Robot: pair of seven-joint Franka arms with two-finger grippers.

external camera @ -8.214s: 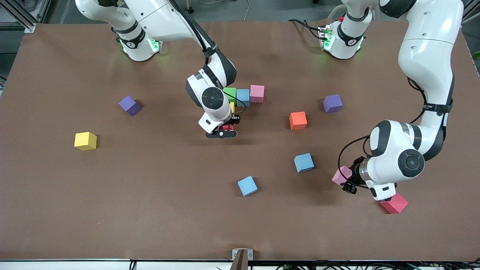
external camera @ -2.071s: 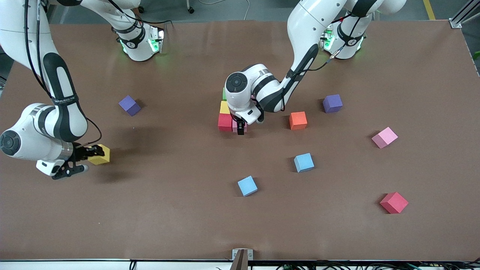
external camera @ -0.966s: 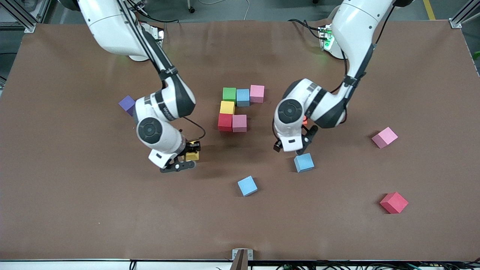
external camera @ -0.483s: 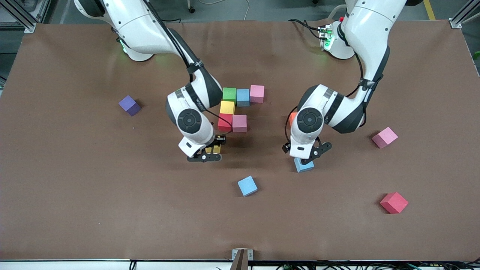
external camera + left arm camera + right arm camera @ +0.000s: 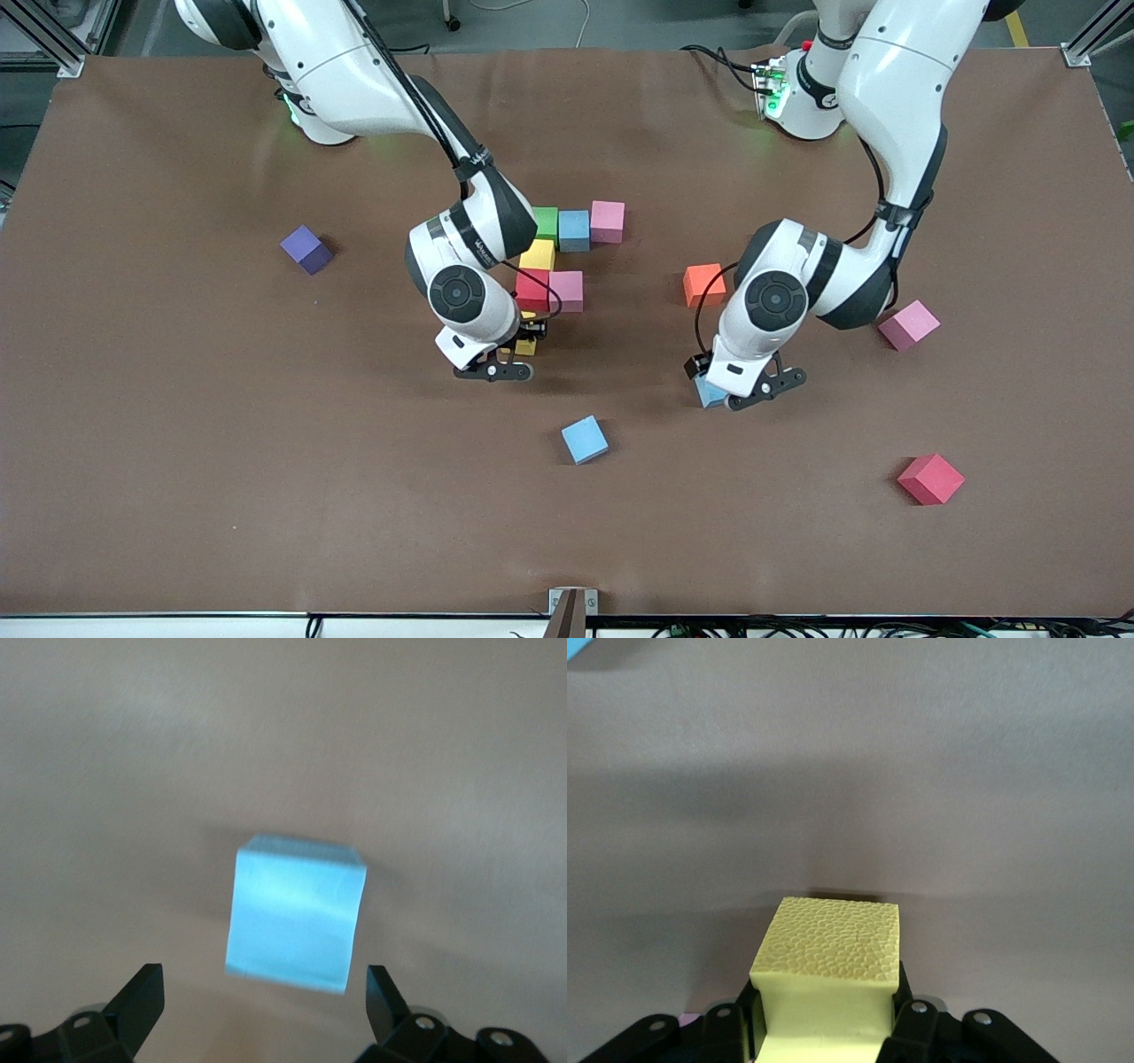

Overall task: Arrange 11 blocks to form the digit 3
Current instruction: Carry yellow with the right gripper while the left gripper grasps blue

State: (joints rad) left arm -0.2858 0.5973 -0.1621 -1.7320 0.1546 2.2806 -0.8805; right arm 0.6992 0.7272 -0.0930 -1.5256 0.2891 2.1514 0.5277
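Note:
The partial digit 3 is a green [image 5: 543, 220], blue [image 5: 574, 229] and pink [image 5: 607, 221] bar, with a yellow block [image 5: 537, 255] below green, then red [image 5: 532, 288] and pink [image 5: 567, 291]. My right gripper [image 5: 518, 351] is shut on a yellow block [image 5: 526, 346] [image 5: 830, 966], low over the table just nearer the camera than the red block. It also shows in the right wrist view [image 5: 824, 1020]. My left gripper [image 5: 740, 390] [image 5: 263, 1005] is open over a loose blue block [image 5: 706, 391] [image 5: 295, 912], which lies below its fingers.
Loose blocks lie around: purple [image 5: 306, 248] toward the right arm's end, blue [image 5: 585, 439] near the front, orange [image 5: 703, 284] beside the left arm, pink [image 5: 908, 324] and red [image 5: 930, 479] toward the left arm's end.
My right gripper has carried the yellow block in to just below the red block. My left gripper has moved from beside the orange block to over the blue block and lowered.

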